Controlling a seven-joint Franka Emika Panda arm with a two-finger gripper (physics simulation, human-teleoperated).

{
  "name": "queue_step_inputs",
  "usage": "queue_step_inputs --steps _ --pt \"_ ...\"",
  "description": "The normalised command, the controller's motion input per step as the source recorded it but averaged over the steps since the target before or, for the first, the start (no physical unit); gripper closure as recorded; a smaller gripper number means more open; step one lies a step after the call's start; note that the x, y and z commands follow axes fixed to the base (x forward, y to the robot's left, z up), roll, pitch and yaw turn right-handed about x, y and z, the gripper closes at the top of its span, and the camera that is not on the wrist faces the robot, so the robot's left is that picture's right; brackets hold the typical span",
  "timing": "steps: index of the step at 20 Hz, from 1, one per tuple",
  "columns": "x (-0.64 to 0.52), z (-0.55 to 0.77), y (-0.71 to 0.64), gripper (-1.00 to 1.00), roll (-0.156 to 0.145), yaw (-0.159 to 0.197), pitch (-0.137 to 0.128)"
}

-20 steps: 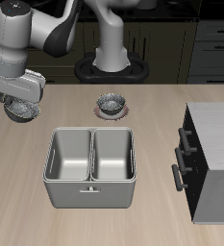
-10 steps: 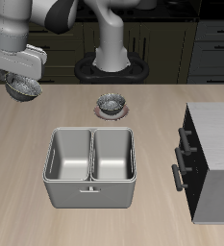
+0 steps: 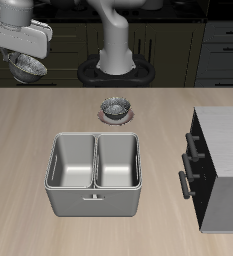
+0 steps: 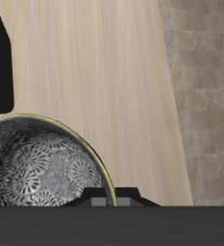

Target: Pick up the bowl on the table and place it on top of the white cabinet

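The grey speckled bowl (image 3: 27,66) hangs high in the air above the table's far left part, held under my gripper (image 3: 25,55), which is shut on its rim. In the wrist view the bowl (image 4: 41,163) fills the lower left close up, showing its dark mottled inside above the beige table (image 4: 94,77). The white cabinet (image 3: 228,160), with a pale top, dark front and black bar handles, stands on the opposite side of the table (image 3: 28,160), far from the gripper.
A grey two-compartment metal basin (image 3: 95,173) sits mid-table near the front edge. A smaller bowl on a reddish disc (image 3: 115,107) stands farther back, before the robot's base (image 3: 116,70).
The gripper has risen steadily with the bowl, going from just above the tabletop to well above it and slightly farther back.
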Motion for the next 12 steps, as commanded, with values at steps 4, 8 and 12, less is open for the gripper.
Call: queue_step_inputs --steps 4,8,12 --pt "-0.15 0.24 0.0 1.0 -0.004 -0.002 -0.016" --pt "-0.1 0.12 0.0 1.0 0.001 0.026 -0.007" --pt "-0.17 0.2 0.01 1.0 -0.005 0.0 -0.019"
